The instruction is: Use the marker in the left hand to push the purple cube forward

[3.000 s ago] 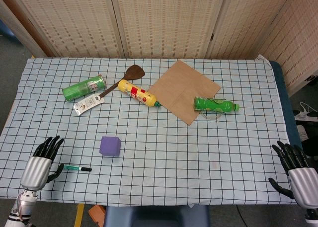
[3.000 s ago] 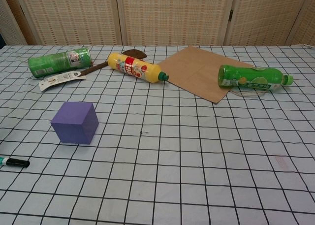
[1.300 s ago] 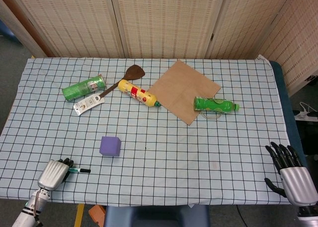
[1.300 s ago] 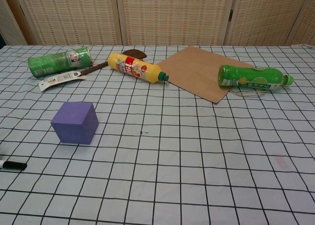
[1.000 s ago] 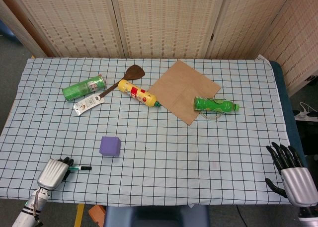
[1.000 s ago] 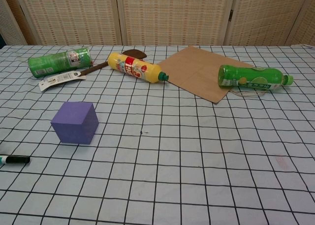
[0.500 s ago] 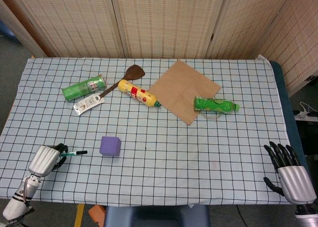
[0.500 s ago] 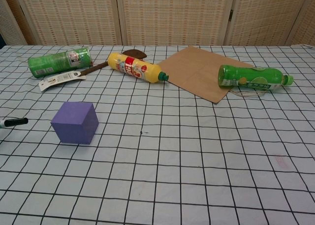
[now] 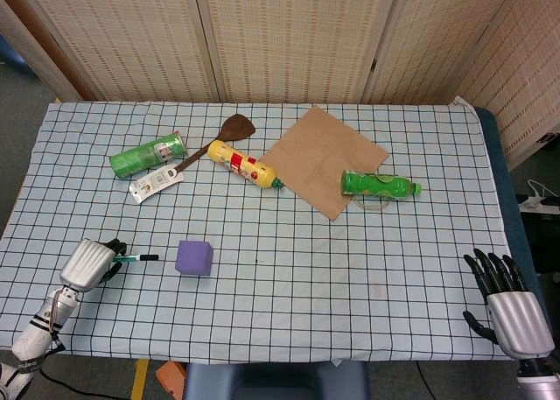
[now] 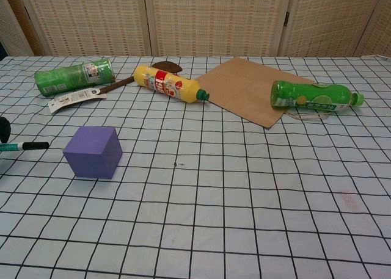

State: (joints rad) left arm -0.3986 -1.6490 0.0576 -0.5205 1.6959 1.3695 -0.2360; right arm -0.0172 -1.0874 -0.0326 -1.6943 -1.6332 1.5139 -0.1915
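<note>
Nearby, slim marker [image 9: 136, 258], boxy purple cube [image 9: 194, 257].

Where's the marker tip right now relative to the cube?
In the head view the marker is held in the left hand near the table's front left, its black tip pointing at the purple cube from the cube's left, with a gap between them.

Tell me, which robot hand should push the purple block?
The left hand. It already holds the marker, whose tip points at the purple cube close by. The right hand sits far away, open and holding nothing.
</note>
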